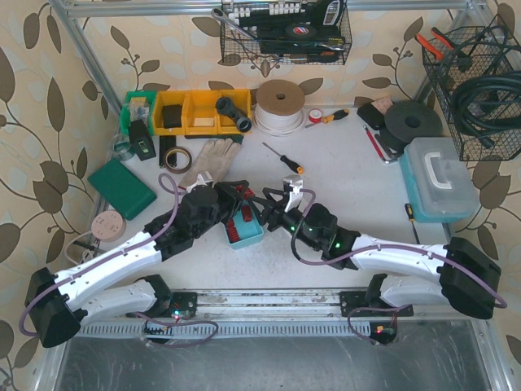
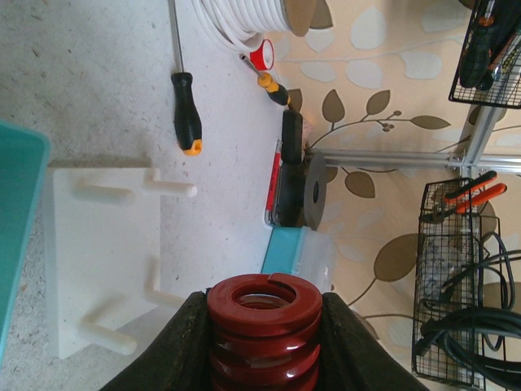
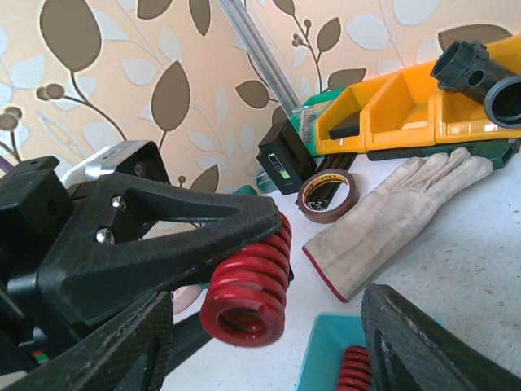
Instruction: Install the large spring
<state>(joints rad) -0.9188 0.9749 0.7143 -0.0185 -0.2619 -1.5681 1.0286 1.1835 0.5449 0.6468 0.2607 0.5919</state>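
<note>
The large red spring (image 2: pixel 262 326) is clamped between the black fingers of my left gripper (image 2: pixel 262 342), which is shut on it. In the right wrist view the same spring (image 3: pixel 244 293) hangs above the table, just left of the teal tray (image 3: pixel 326 350). My right gripper (image 3: pixel 260 350) is open, one finger (image 3: pixel 98 350) below and left of the spring and the other far to its right, neither touching it. A white fixture (image 2: pixel 106 252) with several pegs lies on the table ahead of the left gripper. From above, both grippers meet near the tray (image 1: pixel 244 232).
A smaller red spring (image 3: pixel 354 371) lies in the teal tray. A work glove (image 3: pixel 399 212), a roll of brown tape (image 3: pixel 327 195) and yellow bins (image 3: pixel 407 106) lie beyond. A screwdriver (image 2: pixel 186 114) and a teal toolbox (image 2: pixel 297 252) sit past the fixture.
</note>
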